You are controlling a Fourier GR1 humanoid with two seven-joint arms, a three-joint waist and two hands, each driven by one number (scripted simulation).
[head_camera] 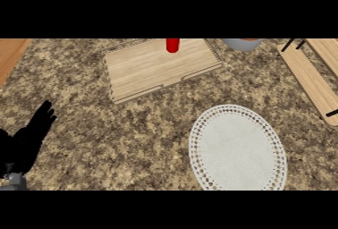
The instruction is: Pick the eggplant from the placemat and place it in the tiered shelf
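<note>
A speckled brown stone counter (99,129) with a mottled, granite-like finish. On it lies a pale wooden board (155,67) with visible straight grain, matt. A white oval placemat (238,150) looks like woven cloth with a lacy, perforated edge. The tiered shelf (310,76) has light wood planks and thin black struts. The left hand (30,141) is matt black.
</note>
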